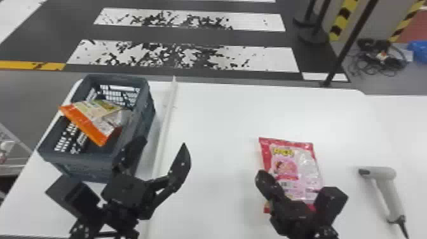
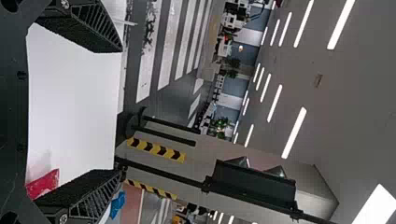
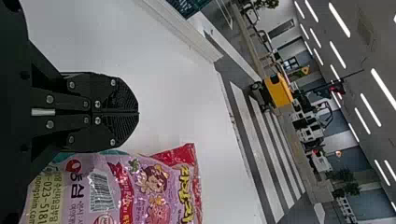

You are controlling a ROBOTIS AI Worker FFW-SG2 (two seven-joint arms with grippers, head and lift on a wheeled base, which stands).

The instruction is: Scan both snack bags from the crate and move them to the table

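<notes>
Left pincer [image 1: 163, 142]: fingers spread wide, nothing between them. It's above the bench [image 1: 216, 127], near the crate's near-right corner. Crate [image 1: 77, 159] is on the bench, to the left of and beyond this pincer, open top up. Orange snack bag [image 1: 92, 119] is in the crate, tilted, one end across the left rim; so beyond and left of the left pincer, well apart from its tips. Raised white strip [image 1: 165, 122] runs along the bench just beyond the left pincer, between crate and pink bag.

Right pincer [image 1: 263, 178]: narrow, fingers pressed together, nothing held. Pink snack bag [image 1: 301, 162] lies flat on the bench, partly under the right pincer and extending beyond it, barcode side up. Can't tell if they touch. Scanner [image 1: 386, 187] lies on the bench to the right of the right pincer, past the pink bag, head pointing left, cable [image 1: 403, 228] off the handle's near end.
</notes>
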